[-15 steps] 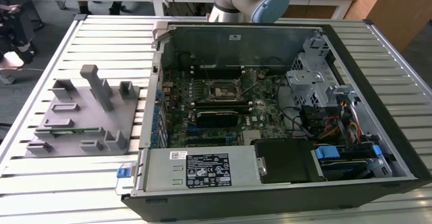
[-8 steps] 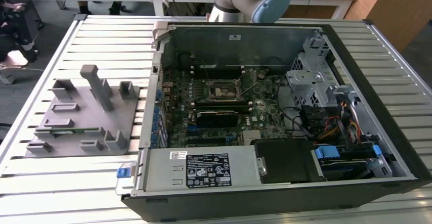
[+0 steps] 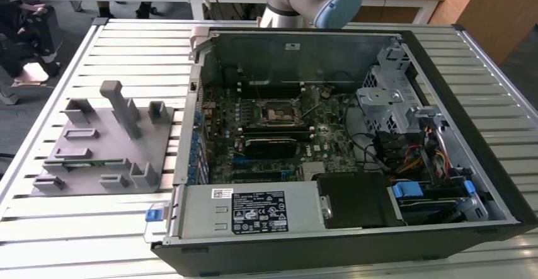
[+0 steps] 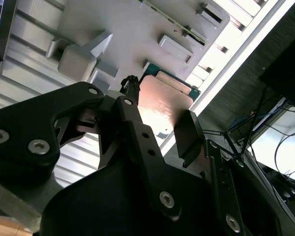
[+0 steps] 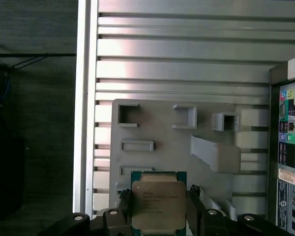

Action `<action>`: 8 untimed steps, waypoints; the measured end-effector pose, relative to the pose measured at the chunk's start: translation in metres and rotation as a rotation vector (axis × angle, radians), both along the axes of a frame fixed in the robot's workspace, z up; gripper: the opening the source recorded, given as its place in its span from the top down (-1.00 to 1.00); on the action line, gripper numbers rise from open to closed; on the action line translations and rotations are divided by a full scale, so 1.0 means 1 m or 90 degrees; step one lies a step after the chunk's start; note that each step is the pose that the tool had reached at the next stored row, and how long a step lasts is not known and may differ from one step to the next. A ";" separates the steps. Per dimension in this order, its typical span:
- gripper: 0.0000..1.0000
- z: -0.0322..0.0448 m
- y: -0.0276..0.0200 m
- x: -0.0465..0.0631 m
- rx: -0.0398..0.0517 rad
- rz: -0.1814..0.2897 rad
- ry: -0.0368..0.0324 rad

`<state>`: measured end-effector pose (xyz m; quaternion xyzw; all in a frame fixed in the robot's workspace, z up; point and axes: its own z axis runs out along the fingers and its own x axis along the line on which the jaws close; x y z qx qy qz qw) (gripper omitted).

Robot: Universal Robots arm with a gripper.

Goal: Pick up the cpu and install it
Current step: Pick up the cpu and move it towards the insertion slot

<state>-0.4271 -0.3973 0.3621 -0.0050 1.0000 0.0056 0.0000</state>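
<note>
Tool (image 5: 159,210): clamped on cpu (image 5: 157,200), fingers on 2 opp. edges
Cpu: metal top faces cam, grey tray (image 5: 162,129) behind

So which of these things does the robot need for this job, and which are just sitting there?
For the job:
the cpu
the gripper clamped on it
the black socket on the motherboard

Just sitting there:
grey tray
coloured cables
slatted table

Grey tray (image 3: 109,142) lies beside the open computer case (image 3: 303,55).
</note>
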 end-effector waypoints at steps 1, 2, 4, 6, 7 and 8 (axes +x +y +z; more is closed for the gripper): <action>-0.06 0.0000 0.0000 0.003 0.0000 0.000 0.0000; -0.06 -0.0001 0.0000 0.006 0.0001 0.000 -0.0001; -0.06 -0.0001 0.0000 0.011 0.0000 0.000 -0.0001; -0.06 0.0000 0.0000 0.017 0.0000 0.000 0.0000; -0.06 -0.0001 0.0000 0.020 0.0001 0.000 0.0000; -0.06 -0.0001 0.0000 0.023 0.0000 0.000 0.0000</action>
